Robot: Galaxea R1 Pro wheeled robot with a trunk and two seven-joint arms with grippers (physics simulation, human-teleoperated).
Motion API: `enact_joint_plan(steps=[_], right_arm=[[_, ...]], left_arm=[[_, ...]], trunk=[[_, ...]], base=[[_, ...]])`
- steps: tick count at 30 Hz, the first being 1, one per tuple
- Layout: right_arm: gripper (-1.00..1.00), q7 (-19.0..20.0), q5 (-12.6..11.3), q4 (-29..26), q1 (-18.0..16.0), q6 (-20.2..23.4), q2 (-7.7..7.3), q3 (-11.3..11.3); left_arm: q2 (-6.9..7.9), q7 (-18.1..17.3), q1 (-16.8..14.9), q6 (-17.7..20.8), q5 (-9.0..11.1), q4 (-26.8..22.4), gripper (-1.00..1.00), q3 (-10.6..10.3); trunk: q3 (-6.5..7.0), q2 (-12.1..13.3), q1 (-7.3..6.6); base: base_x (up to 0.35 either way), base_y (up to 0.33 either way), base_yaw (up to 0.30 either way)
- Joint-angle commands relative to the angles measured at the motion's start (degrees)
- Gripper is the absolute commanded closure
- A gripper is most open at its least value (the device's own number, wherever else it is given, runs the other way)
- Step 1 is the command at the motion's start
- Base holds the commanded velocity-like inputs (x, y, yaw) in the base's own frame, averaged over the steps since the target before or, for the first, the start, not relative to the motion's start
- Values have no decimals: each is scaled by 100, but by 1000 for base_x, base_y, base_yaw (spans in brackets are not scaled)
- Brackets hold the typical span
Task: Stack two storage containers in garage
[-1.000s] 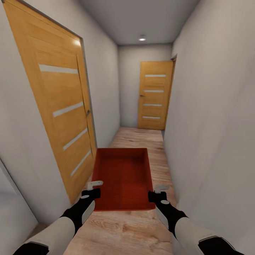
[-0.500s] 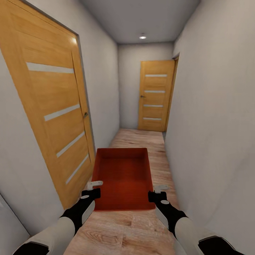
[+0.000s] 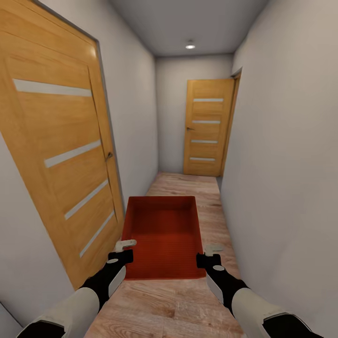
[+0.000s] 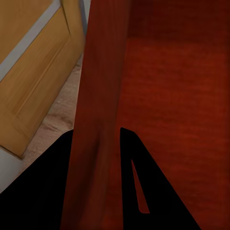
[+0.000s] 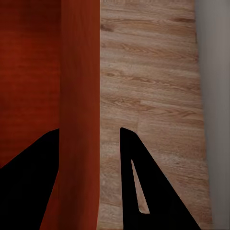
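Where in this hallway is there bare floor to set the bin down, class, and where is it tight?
Bare wood floor runs ahead of the storage container up to the far door. A narrower strip lies between the container and the right wall. It is tightest on the left, beside the near door.

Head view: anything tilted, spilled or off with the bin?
Nothing stands out. The orange-red rectangular storage bin sits level and empty, carried between the left pincer and right pincer, each straddling a side wall. Light wood-plank corridor floor, both wooden panel doors shut.
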Motion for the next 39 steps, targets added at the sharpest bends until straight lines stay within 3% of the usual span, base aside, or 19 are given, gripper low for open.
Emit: enact_joint_plan(steps=[1,12,26,39], right_arm=[[100,-24,-112,14,-2,-16,-2,35],[100,-24,-113,14,-2,-16,-2,37],[100,-24,-114,14,-2,-16,-2,34],[100,-24,-114,14,-2,-16,-2,41]], left_arm=[[264,77,-8,-174,-84,-28,100,311],[264,69,-8,-162,-82,-28,100,313],[260,63,-8,-156,-82,-28,100,311],[263,63,-8,-156,-82,-30,100,311]], trunk=[[-11,-12,7],[-11,-12,7],[-11,-12,7],[-11,-12,7]], base=[[322,0,0],[322,9,0],[322,134,0],[322,167,-237]])
